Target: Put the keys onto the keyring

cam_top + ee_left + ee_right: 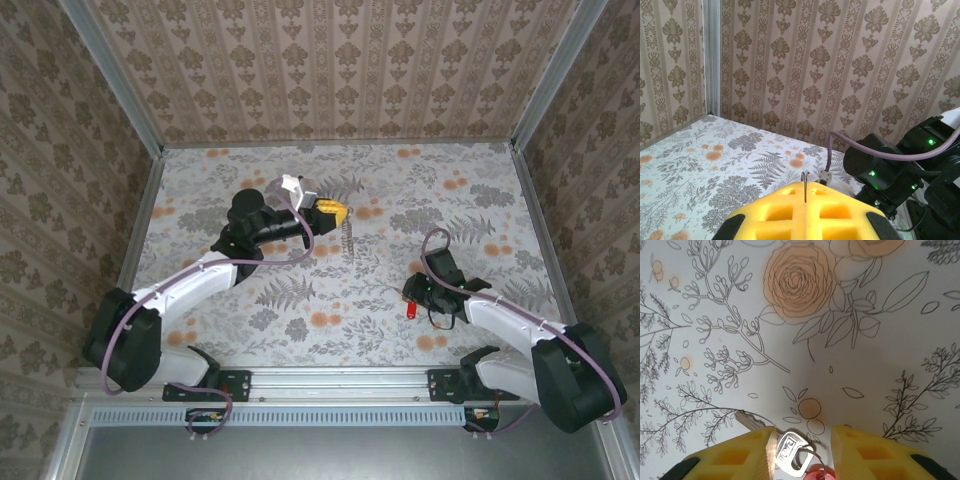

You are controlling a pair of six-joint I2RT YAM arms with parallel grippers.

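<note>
At the right wrist, the right tool (802, 436) gapes around the keys (789, 452); overhead, left tool (335, 212) pinches keyring (347, 238).

High above and behind the bases, tilted down over the whole table (400, 190). Left wrist: high, level, facing the right wall (840, 75), sharing the right arm (885, 170) with overhead. Right wrist: straight down, close to the surface.

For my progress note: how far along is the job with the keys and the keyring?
Done: the left jaws are shut on the keyring. In hand: the right jaws stand open around the keys, which lie on the table. Left: gripping, lifting and threading them onto the ring.
</note>
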